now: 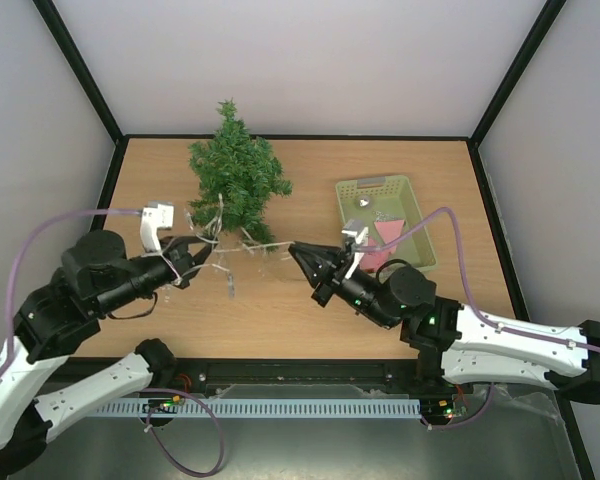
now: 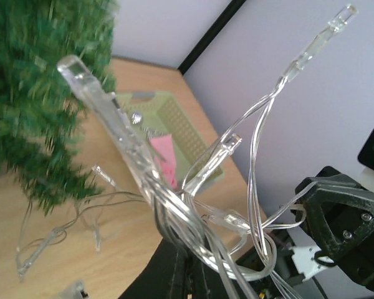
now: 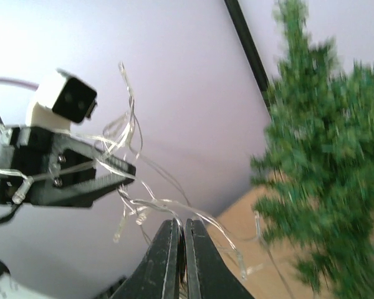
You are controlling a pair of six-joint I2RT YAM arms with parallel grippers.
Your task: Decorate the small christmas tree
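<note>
The small christmas tree [image 1: 236, 172] stands upright at the back of the table, left of centre. A string of clear lights [image 1: 248, 247] stretches between my two grippers just in front of its base, and a loose part trails on the wood. My left gripper [image 1: 200, 244] is shut on a bundle of the light string [image 2: 143, 174], with the tree [image 2: 43, 93] to its left. My right gripper [image 3: 181, 223] is shut on a strand of the light string [image 3: 151, 202]; the tree [image 3: 327, 174] stands to its right. In the top view the right gripper [image 1: 295, 250] faces the left one.
A pale green basket [image 1: 413, 205] sits at the right of the table with a pink item [image 1: 386, 234] and a small silver ornament [image 1: 363, 201] inside. Black frame posts and pale walls close in the back and sides.
</note>
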